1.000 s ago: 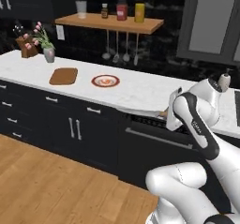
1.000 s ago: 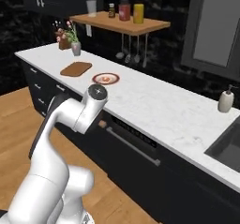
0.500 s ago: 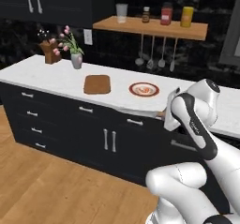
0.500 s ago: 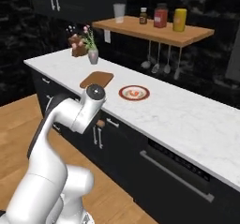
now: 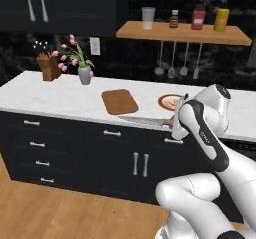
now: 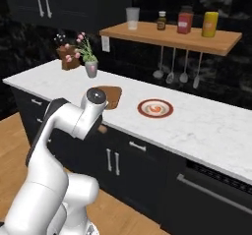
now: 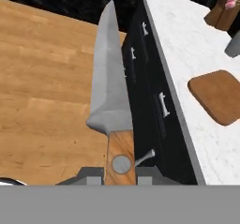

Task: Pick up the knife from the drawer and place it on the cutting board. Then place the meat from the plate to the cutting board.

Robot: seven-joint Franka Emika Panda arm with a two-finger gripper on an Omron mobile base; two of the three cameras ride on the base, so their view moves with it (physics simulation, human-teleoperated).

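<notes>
Knife point(image 5: 145, 120) held level in front of the counter point(image 5: 55, 99)
Gripper point(image 7: 121, 174) clamps its brown handle; the blade runs along the counter edge, tip toward the drawers' end.

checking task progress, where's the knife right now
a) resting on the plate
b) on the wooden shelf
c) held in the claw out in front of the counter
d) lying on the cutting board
c: the claw is shut on the knife by its brown handle, with the blade sticking out in front of the cabinet fronts, short of the cutting board, which is bare.
</notes>
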